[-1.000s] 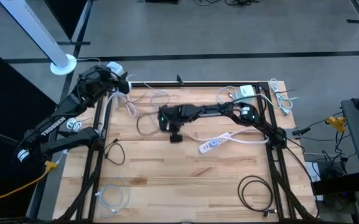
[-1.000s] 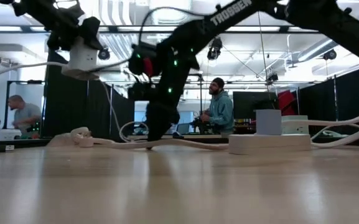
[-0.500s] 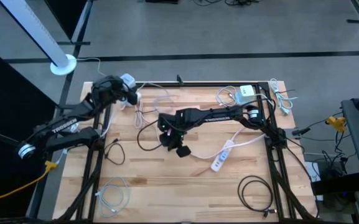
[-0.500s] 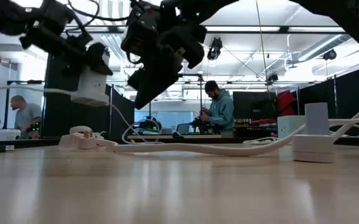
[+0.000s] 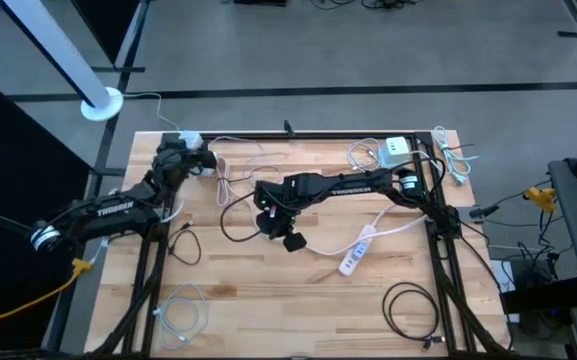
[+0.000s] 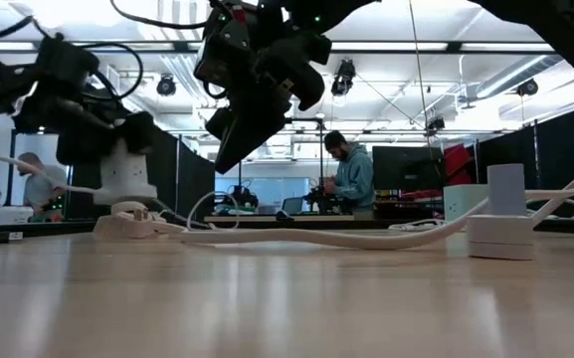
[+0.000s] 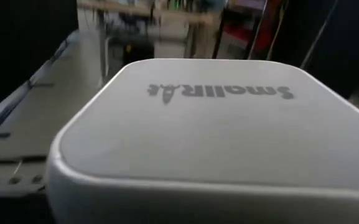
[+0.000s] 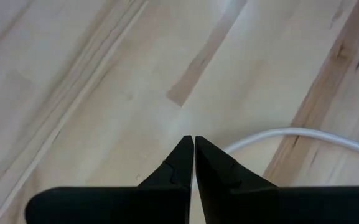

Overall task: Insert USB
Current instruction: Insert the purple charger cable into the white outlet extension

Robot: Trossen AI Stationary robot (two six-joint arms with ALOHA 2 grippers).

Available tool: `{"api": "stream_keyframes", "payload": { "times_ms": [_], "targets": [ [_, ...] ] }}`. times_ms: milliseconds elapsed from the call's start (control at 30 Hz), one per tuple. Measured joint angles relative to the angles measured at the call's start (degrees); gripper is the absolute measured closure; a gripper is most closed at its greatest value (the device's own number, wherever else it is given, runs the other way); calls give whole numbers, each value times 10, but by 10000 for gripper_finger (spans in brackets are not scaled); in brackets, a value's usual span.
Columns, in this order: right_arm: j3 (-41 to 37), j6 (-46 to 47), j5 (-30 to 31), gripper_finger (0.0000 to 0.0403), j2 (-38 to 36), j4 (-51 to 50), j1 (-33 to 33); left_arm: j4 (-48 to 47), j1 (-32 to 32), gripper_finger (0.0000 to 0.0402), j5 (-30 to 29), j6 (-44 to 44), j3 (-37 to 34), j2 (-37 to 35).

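The left gripper [image 5: 190, 152] holds a white charger block [image 7: 185, 130] at the bench's [image 5: 268, 290] upper left. The right gripper [image 8: 193, 163], fingers pressed together and empty, hovers mid-bench above a white cable [image 8: 303, 137].

The left gripper [image 5: 190, 150], clamping the white charger block [image 6: 127, 177], has descended toward the bench [image 5: 268, 290] at its far left corner since the earlier frames.

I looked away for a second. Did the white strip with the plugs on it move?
Yes. The white power strip swung and slid toward the table's near edge, farther from the white charger box at the far edge.
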Motion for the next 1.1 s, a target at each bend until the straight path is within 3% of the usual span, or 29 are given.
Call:
{"api": "stream_keyframes", "payload": {
  "times_ms": [100,267,467,633,867,1100],
  "targets": [
    [0,3,0,403,0,0,0,66,-2,115,-20,30,-6,43],
    [0,12,0,403,0,-1,1,64,-13,115,-71,119,-4,116],
    [0,15,0,403,0,-1,1,130,-22,115,-129,133,9,193],
    [0,16,0,403,0,-4,1,141,-21,115,-77,93,8,251],
    [0,13,0,403,0,-7,1,237,-21,115,-22,85,9,329],
    [0,17,0,403,0,-36,1,260,-15,115,-140,98,6,332]
  ]
}}
